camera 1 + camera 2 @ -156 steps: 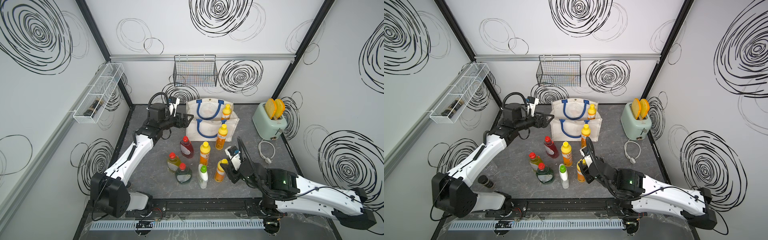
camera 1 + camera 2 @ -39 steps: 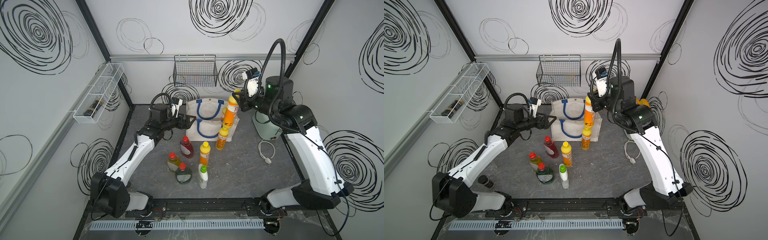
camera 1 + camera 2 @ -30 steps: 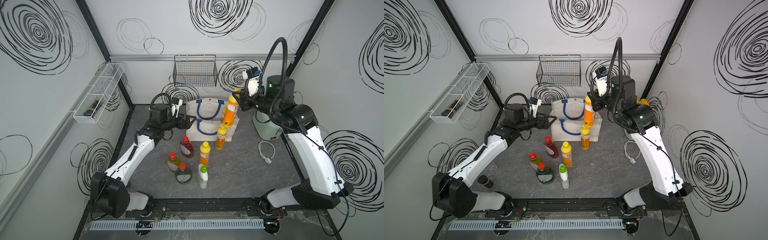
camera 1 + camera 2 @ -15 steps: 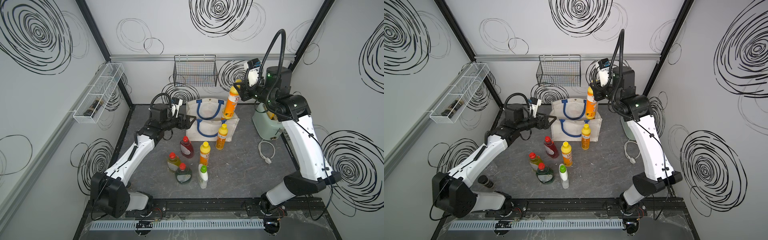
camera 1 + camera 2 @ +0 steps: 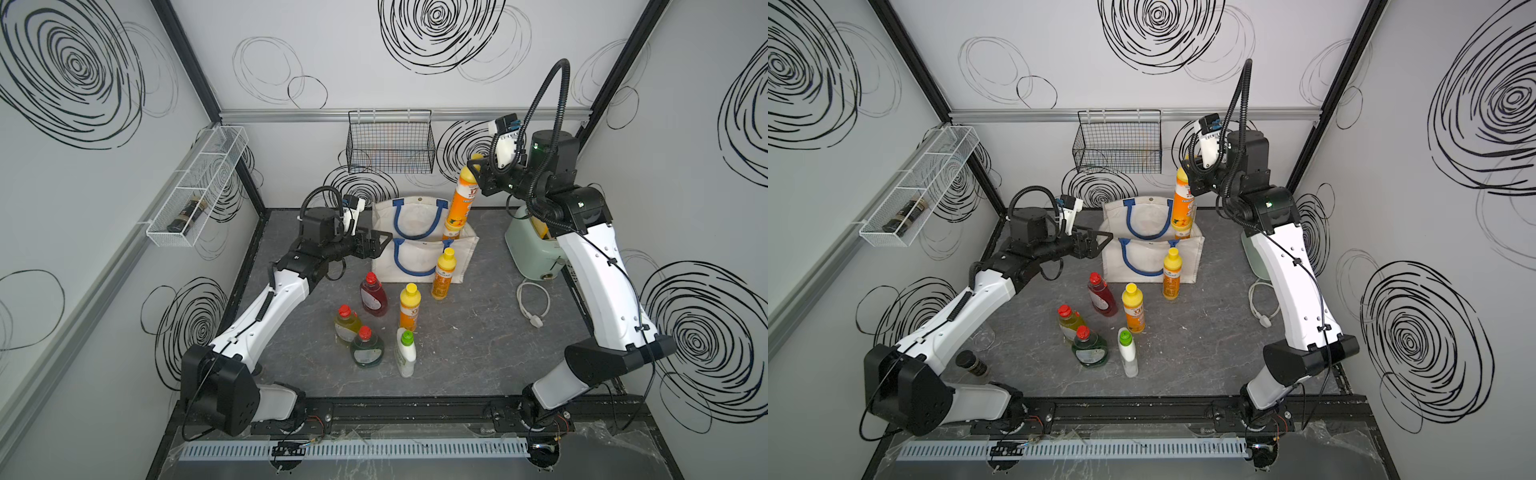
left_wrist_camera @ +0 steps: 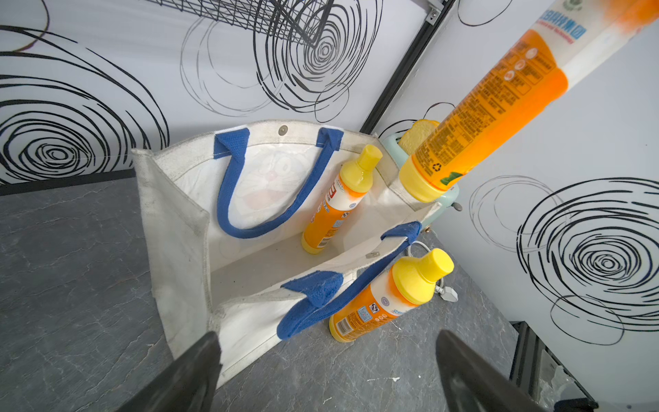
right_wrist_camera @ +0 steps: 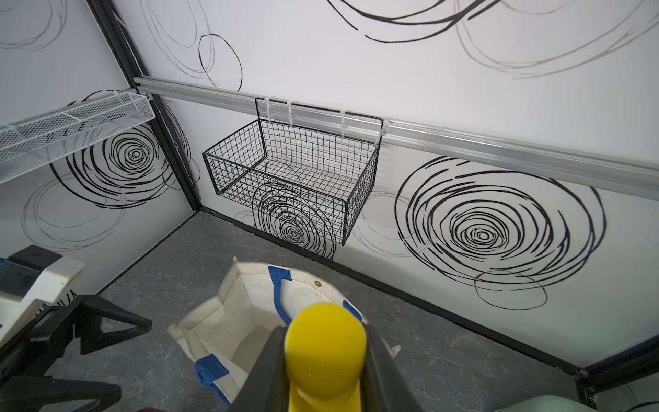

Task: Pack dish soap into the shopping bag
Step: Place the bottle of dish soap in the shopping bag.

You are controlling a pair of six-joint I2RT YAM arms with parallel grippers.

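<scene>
Above the right end of the boxy white fabric shopping bag, with its two blue loop handles, the right gripper gripped a tall orange plastic dish-soap bottle with a yellow cap. Its jaws were nearly closed, pinching the neck just under the cap; the right wrist view showed a finger on either side. The bottle hung near upright, slightly tilted, with its base over the bag's open mouth at about rim height.

A second orange bottle leaned inside the bag at the same end. A third orange bottle stood on the grey tabletop, just beside the bag's front wall. A fourth orange bottle stood grouped with the squat red-capped bottles of red, yellow and green liquid and a white green-capped bottle, nearer the front and apart from the bag.

The left gripper hovered by the bag's left end, jaws fully spread and holding nothing; whether it touched the fabric could not be judged.
</scene>
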